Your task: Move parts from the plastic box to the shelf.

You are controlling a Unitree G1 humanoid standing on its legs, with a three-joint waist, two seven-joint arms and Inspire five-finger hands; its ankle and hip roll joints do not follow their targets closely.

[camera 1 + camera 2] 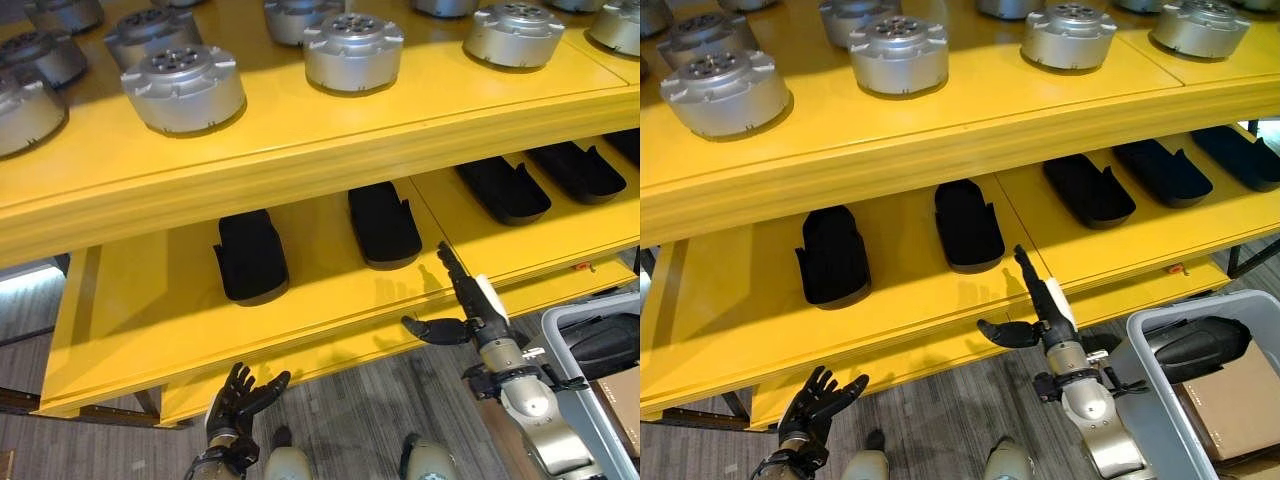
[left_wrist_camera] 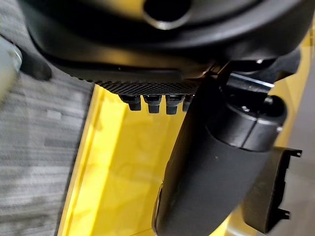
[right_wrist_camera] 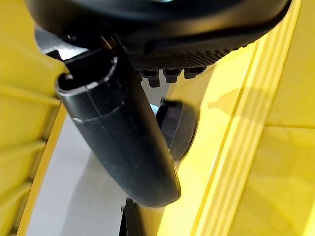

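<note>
Both hands empty. Left hand (image 1: 240,400) low, below the yellow shelf's (image 1: 300,160) front edge, fingers loosely spread. Right hand (image 1: 1040,315) raised at the lower tier's lip, fingers straight, thumb out, holding nothing. Black parts (image 1: 967,225) sit in a row on the lower tier; silver motor housings (image 1: 352,48) on the top tier. Plastic box (image 1: 1160,400) right of the shelf, one black part (image 1: 1200,345) inside. Looks between placements: next, right hand should swing back to the box and grasp that part.
</note>
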